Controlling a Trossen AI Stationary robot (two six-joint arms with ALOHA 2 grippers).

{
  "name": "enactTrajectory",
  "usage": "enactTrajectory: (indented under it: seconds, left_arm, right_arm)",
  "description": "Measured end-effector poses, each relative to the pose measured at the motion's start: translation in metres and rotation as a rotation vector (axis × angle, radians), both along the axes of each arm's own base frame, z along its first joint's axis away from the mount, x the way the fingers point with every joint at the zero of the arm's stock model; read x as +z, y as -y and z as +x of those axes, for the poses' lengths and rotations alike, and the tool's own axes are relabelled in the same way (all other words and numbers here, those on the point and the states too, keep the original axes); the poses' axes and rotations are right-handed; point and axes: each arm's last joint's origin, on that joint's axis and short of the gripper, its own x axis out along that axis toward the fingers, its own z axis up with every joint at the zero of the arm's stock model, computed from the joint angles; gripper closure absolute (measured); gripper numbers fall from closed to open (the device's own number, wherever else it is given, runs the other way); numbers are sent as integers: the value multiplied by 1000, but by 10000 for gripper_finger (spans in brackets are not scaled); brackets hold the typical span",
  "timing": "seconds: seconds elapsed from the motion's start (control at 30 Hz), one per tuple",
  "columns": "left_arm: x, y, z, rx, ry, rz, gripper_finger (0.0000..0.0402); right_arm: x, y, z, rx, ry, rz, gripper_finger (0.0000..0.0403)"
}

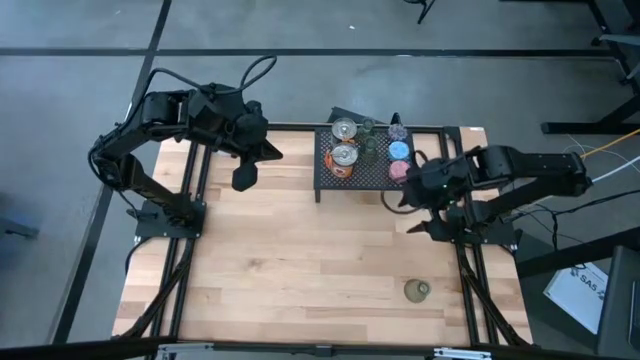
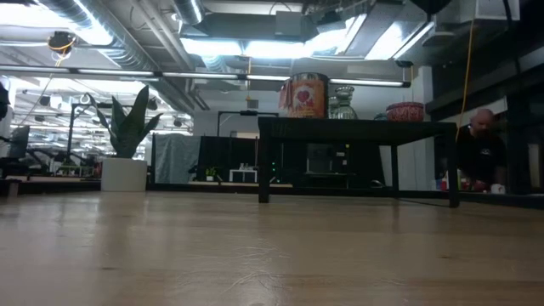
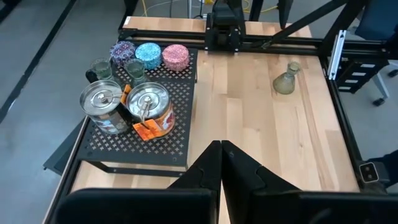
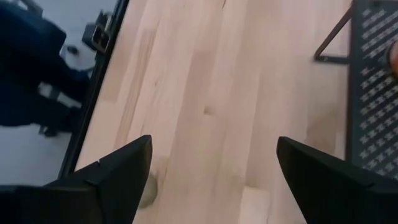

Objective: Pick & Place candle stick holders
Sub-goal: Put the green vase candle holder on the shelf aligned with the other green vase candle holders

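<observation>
two glass candle stick holders [image 1: 365, 148], two lidded cans and three round tins stand grouped on the black mesh rack [image 1: 375, 178] at the desk's [image 1: 300, 260] far edge; one olive-green glass holder [image 1: 417, 290] lies alone near the near right corner, well apart from both grippers. left gripper [image 1: 243, 177], fingers closed and empty, hangs beside the rack's left end. right gripper [image 4: 208, 177], fingers spread wide, hovers by the rack's right end; a holder shows only partly beside one finger.

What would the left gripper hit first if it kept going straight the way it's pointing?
Probably bare table: the shut left gripper aims along open wood between the black mesh rack and the olive-green glass holder. Depth is unclear.
</observation>
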Motion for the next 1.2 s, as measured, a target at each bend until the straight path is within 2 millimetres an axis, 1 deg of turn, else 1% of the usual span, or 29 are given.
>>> enactTrajectory:
  seconds: [0.13,0.3,0.57,0.73,0.83,1.2]
  left_arm:
    - [0,0,0,11,-1,9,400]
    - [0,-1,0,17,-1,13,399]
    - [0,-1,0,17,-1,12,399]
    - [0,-1,0,22,0,6,397]
    - [0,-1,0,22,-1,6,400]
    - [0,-1,0,22,0,7,399]
  right_arm:
    - [-5,-7,-4,30,-73,-7,57]
    - [-12,-20,-5,63,-159,-6,57]
    - [-21,-47,-3,174,-212,-56,58]
    - [-29,-64,-5,195,-272,-110,58]
    - [-34,-74,-5,187,-313,-111,58]
    - [-68,-114,-17,168,-459,-131,58]
